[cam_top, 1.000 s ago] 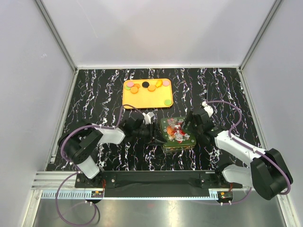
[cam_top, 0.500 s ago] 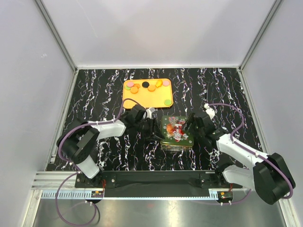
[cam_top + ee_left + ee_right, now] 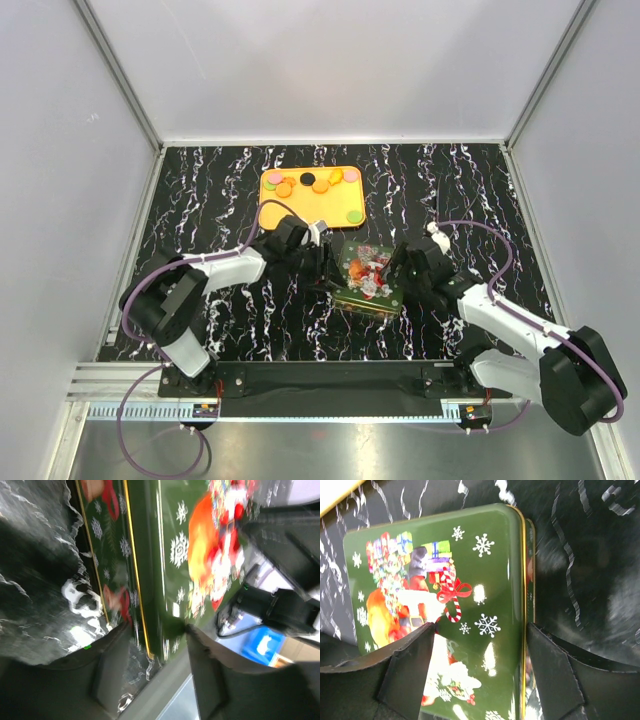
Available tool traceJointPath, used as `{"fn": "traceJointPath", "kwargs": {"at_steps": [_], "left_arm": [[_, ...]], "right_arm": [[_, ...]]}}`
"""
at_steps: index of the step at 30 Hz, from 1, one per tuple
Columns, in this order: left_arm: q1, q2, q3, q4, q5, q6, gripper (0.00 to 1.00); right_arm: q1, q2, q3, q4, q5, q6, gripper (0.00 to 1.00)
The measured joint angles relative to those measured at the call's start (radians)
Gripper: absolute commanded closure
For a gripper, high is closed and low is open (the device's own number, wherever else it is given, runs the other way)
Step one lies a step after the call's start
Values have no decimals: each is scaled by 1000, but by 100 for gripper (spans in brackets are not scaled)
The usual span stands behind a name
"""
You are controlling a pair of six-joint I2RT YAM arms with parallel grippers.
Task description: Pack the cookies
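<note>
The cookies (image 3: pixel 310 185), mostly orange with pink, green and one black, lie on an orange tray (image 3: pixel 300 212) at the back. A green Christmas tin (image 3: pixel 368 272) with its lid on sits between my grippers, tilted. My left gripper (image 3: pixel 328 268) is at its left edge. In the left wrist view (image 3: pixel 155 635) its fingers pinch the tin's corner (image 3: pixel 175 545), one on the lid and one on the base side. My right gripper (image 3: pixel 400 268) is open at the right edge. In the right wrist view (image 3: pixel 480 627) one finger hangs over the lid (image 3: pixel 480 555) and the other beside its rim.
The black marbled table (image 3: pixel 200 190) is walled by white panels on three sides. The tray lies just behind the tin. A cable (image 3: pixel 480 225) loops from the right arm over the table's right side.
The tin has shifted slightly left and now looks tilted or raised. My left gripper has moved back and right onto its left corner. My right gripper has followed it left.
</note>
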Motion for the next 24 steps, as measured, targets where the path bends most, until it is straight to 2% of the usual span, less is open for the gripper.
{"fn": "traceJointPath", "kwargs": {"at_steps": [2,3,6,13,24], "left_arm": [[1,0,4,-1,-26,11,34],[3,-1,5,-1,-34,14,26],[16,-14,5,-11,-39,32,17],[63,-67,-19,5,-16,45,14],[66,-95,-156,92,35,16,17]], "right_arm": [[8,0,8,-22,-21,2,19],[14,-1,12,-33,-36,2,18],[20,-5,16,-54,-62,3,18],[12,-4,17,-68,-113,4,18],[-42,-23,17,-107,-161,-6,19]]}}
